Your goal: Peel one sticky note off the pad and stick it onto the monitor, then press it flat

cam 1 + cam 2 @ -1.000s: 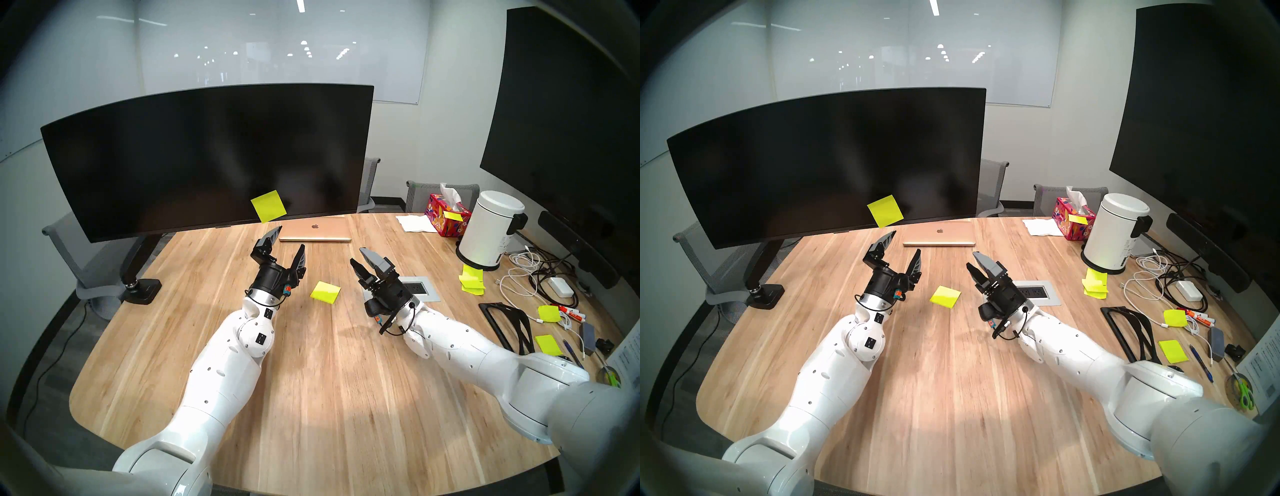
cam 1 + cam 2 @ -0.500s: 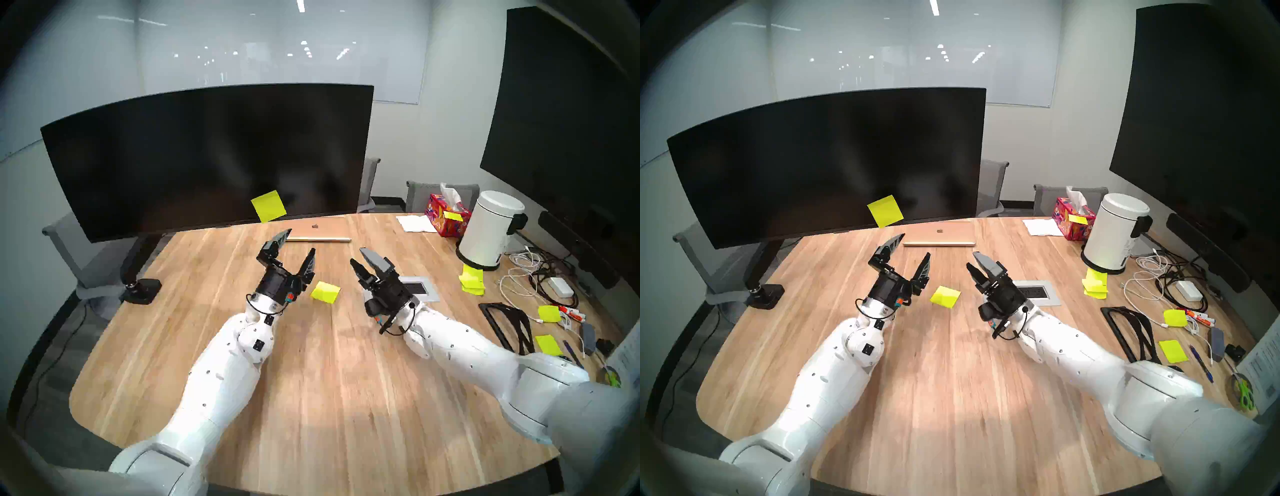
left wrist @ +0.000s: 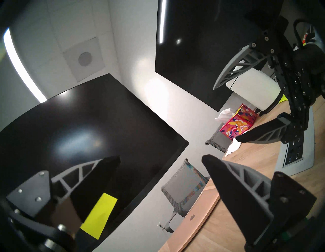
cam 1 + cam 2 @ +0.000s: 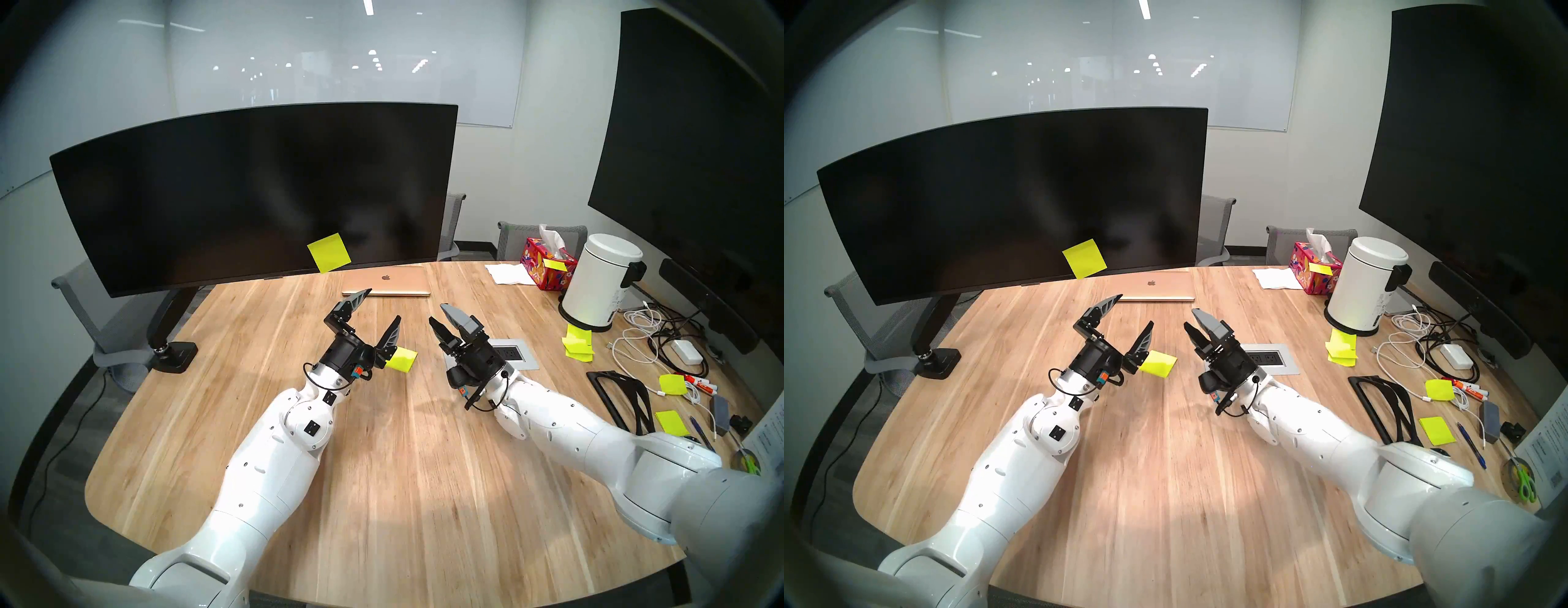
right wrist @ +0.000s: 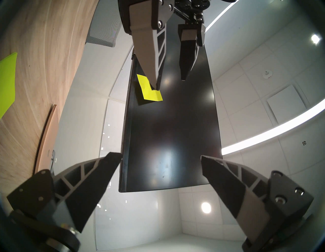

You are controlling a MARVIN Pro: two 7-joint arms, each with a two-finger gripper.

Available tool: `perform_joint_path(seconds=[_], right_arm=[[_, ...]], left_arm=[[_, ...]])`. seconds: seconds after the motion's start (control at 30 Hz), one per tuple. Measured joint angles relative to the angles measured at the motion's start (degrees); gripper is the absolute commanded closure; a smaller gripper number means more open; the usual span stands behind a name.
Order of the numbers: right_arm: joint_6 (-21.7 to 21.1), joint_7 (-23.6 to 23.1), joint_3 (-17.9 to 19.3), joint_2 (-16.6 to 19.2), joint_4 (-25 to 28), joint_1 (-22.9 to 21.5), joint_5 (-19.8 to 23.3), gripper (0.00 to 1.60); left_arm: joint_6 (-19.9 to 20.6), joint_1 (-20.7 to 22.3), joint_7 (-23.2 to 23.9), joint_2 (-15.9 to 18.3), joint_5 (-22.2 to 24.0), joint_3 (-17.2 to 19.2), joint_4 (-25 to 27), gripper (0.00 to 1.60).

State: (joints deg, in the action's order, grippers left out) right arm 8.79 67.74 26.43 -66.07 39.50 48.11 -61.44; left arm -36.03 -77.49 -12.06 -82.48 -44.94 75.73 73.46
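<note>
Finding: the sticky note [image 4: 329, 252] is stuck low on the monitor [image 4: 254, 191], just above its bottom bezel, tilted on one corner. Taking the note as landmark, the left gripper [image 4: 381, 305] hangs below and right of it, clear of the screen, jaws released and empty. The right gripper [image 4: 441, 318] stands further right, jaws likewise released, holding nothing. The pad [image 4: 402, 358] lies on the counter [image 4: 403, 488] below the note, between the two grippers. Judgement: the left arm is nearer for any further pressing.
</note>
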Motion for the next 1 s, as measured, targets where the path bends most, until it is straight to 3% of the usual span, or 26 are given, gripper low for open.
perform_joint_path(seconds=[1.0], right_arm=[[0.00,-0.01,0.03,0.00,0.01,0.02,0.00,0.00]], left_arm=[[0.02,-0.19,0.32,-0.61,0.58,0.98,0.73,0.00]])
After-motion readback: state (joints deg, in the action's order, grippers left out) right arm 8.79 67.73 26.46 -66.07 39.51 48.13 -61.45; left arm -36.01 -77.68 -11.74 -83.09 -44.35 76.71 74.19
